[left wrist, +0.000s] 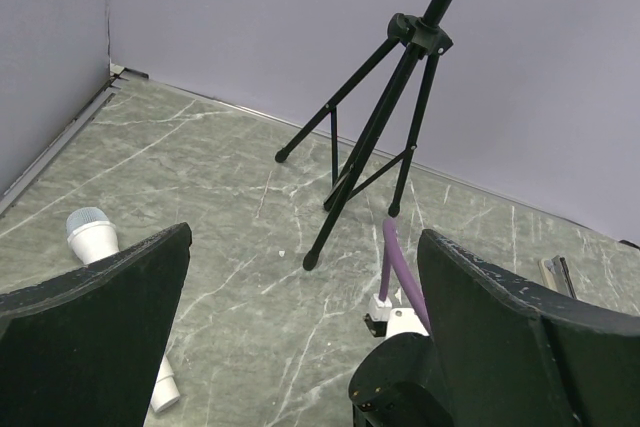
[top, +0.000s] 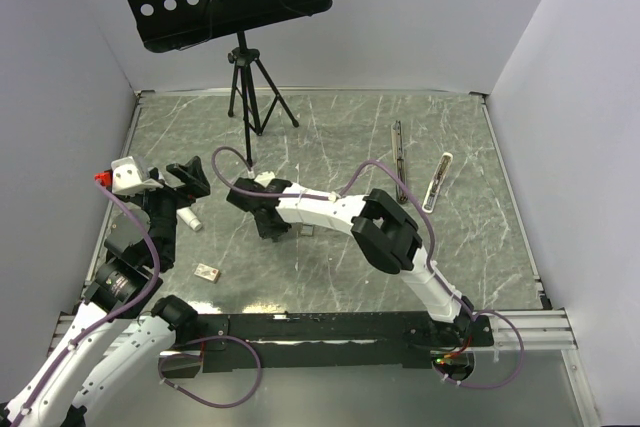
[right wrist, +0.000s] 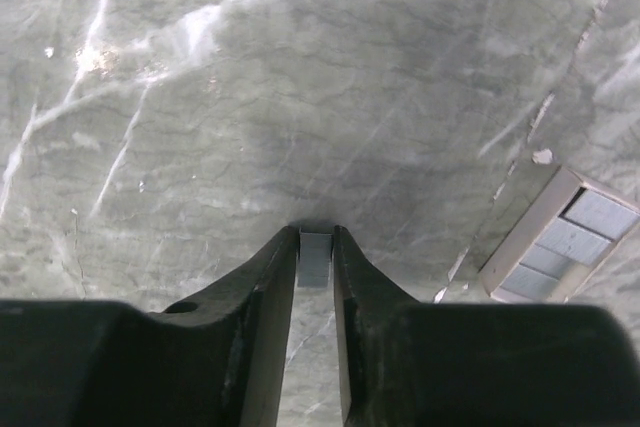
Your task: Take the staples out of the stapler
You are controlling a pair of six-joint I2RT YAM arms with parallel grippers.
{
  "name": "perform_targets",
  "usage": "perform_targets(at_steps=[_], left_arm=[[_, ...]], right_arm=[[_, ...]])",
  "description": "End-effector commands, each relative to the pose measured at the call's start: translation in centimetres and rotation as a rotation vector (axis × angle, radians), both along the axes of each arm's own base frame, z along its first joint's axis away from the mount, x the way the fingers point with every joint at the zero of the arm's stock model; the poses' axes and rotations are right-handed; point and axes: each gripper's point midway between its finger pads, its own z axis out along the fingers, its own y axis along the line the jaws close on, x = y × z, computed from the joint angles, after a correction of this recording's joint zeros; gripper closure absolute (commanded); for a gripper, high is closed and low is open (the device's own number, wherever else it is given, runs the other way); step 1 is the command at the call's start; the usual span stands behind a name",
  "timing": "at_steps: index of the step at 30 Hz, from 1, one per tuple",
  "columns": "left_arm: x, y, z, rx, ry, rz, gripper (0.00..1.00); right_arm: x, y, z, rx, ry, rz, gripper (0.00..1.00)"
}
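My left gripper (left wrist: 305, 247) hangs spread wide at the left, holding nothing; in the middle my right gripper (right wrist: 316, 239) pinches narrow on a short grey strip of staples (right wrist: 315, 265); the stapler (top: 438, 182) lies well apart, far right

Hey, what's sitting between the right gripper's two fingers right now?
A short grey strip of staples, filling the narrow gap at the fingertips of the right gripper. The right wrist view shows it.
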Motion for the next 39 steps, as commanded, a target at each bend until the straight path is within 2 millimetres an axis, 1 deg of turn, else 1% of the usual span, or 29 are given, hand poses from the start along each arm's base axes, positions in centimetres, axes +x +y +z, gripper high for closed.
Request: perform_targets(at_steps=[1, 6, 8, 9, 10, 11, 12, 13, 14, 15, 16, 17, 18, 19, 20, 21, 22, 23, 24, 26, 28, 31, 39], left_arm=[[0.1, 0.0, 0.7, -0.020, -0.028, 0.002, 0.01], [0.1, 0.0, 0.7, -0.020, -0.027, 0.003, 0.01], [0.1, 0.0, 0.7, -0.018, -0.026, 0.005, 0.01], [0.1, 0.0, 0.6, -0.017, -0.025, 0.005, 0.01], [0.1, 0.0, 0.6, -0.017, -0.025, 0.006, 0.01], [0.1, 0.0, 0.6, -0.017, -0.023, 0.006, 0.00], [0.2, 0.0, 0.5, -0.016, -0.021, 0.005, 0.01], [0.2, 0.0, 0.5, -0.016, -0.021, 0.005, 0.01], [0.1, 0.0, 0.6, -0.017, -0.023, 0.005, 0.01], [0.1, 0.0, 0.6, -0.017, -0.023, 0.006, 0.01], [0.2, 0.0, 0.5, -0.016, -0.021, 0.005, 0.01], [0.1, 0.0, 0.6, -0.018, -0.024, 0.006, 0.01], [0.1, 0.0, 0.6, -0.018, -0.024, 0.006, 0.01], [0.1, 0.0, 0.5, -0.017, -0.023, 0.005, 0.01], [0.2, -0.1, 0.5, -0.016, -0.021, 0.005, 0.00], [0.2, -0.1, 0.5, -0.016, -0.021, 0.005, 0.01], [0.2, -0.1, 0.5, -0.016, -0.020, 0.005, 0.01], [0.3, -0.1, 0.4, -0.014, -0.018, 0.005, 0.01], [0.3, -0.1, 0.4, -0.015, -0.018, 0.005, 0.01], [0.3, -0.1, 0.5, -0.015, -0.016, 0.006, 0.01], [0.3, -0.1, 0.4, -0.014, -0.017, 0.005, 0.01], [0.3, -0.1, 0.4, -0.015, -0.019, 0.003, 0.01], [0.3, -0.1, 0.4, -0.013, -0.016, 0.005, 0.01]], right_arm=[[-0.7, 1.0, 1.8, 0.055, -0.014, 0.091, 0.73], [-0.7, 0.8, 2.3, 0.042, -0.024, 0.174, 0.78], [-0.8, 1.0, 2.9, 0.050, -0.038, 0.232, 0.79], [-0.9, 0.8, 2.7, 0.046, -0.039, 0.252, 0.80], [-0.8, 0.8, 3.6, 0.060, -0.055, 0.276, 0.80], [-0.5, 0.9, 3.9, 0.064, -0.081, 0.315, 0.80], [-0.6, 0.5, 3.7, 0.053, -0.083, 0.337, 0.80], [-0.5, 0.5, 4.7, 0.069, -0.098, 0.363, 0.81], [-0.2, 0.5, 5.1, 0.069, -0.122, 0.410, 0.81], [-0.2, 0.0, 5.1, 0.062, -0.124, 0.431, 0.82], [-0.1, -0.1, 6.1, 0.073, -0.140, 0.451, 0.82], [0.2, -0.5, 6.4, 0.061, -0.156, 0.492, 0.82], [0.1, -0.8, 6.3, 0.061, -0.158, 0.515, 0.82], [0.8, -1.3, 7.2, 0.069, -0.174, 0.522, 0.82], [0.8, -1.9, 6.9, 0.051, -0.176, 0.561, 0.82], [1.1, -2.1, 7.1, 0.057, -0.183, 0.578, 0.82], [1.5, -2.5, 7.8, 0.078, -0.191, 0.594, 0.82], [1.6, -3.2, 7.4, 0.067, -0.191, 0.623, 0.82], [2.0, -3.2, 8.2, 0.080, -0.216, 0.646, 0.82], [2.6, -4.2, 7.9, 0.084, -0.207, 0.684, 0.81], [2.3, -4.0, 8.1, 0.117, -0.209, 0.758, 0.80], [2.0, -4.3, 7.3, 0.124, -0.201, 0.835, 0.80], [2.8, -5.2, 5.2, 0.053, -0.168, 0.865, 0.80]])
